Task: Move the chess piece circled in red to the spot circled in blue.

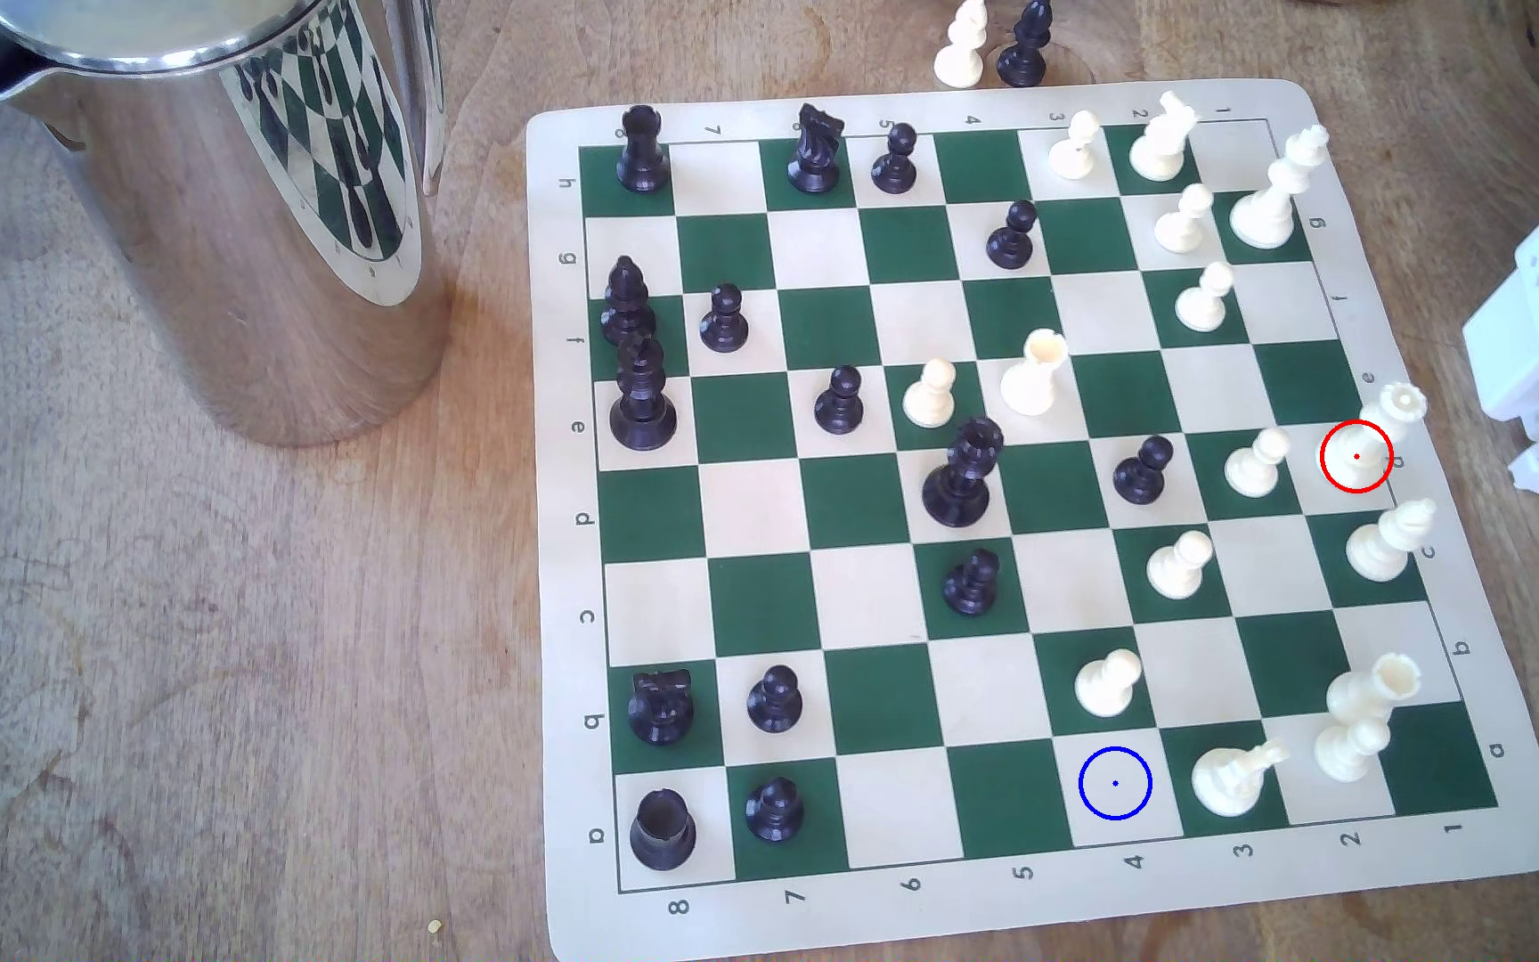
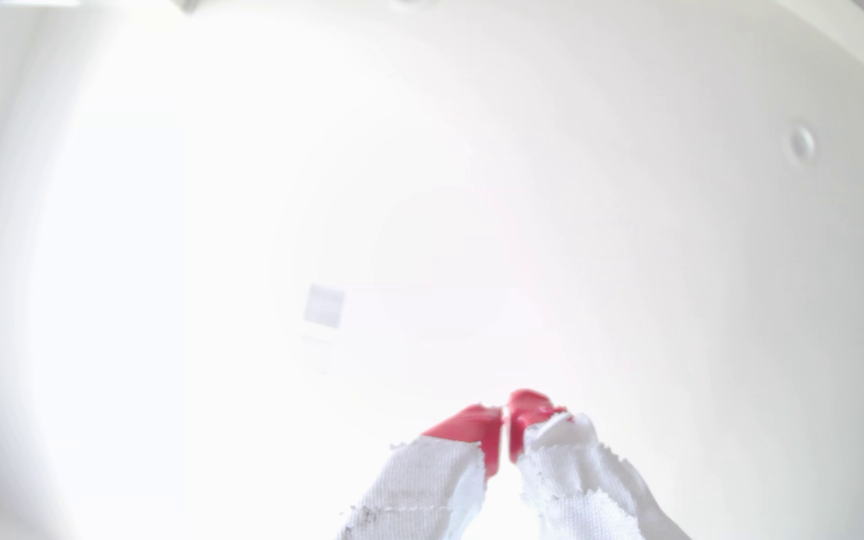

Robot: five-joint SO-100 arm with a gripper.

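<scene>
Worn wooden tabletop (image 1: 192, 647) carries a green-and-cream chessboard mat (image 1: 1488, 832), with a shiny steel jug (image 1: 220, 213) standing close beside the mat toward the exterior view's left. On the mat's edge at the exterior view's right stands the chess piece (image 1: 1386, 425), a tall cream-white queen with a slim waisted body, a wide round base inside a red ring, and a round coronet ringed with small bumps. It stands upright with nothing touching it. The spot (image 1: 1115, 783), a cream square with a thin blue ring and centre dot, lies bare in the mat's near row, just beside a cream knight (image 1: 1233, 777).

The pincer (image 2: 505, 415) appears in the wrist view against a washed-out white ceiling, its red-tipped fingers (image 2: 476, 428), wrapped in white cloth, drawn almost together with nothing between them. Neither queen nor spot is near it.
</scene>
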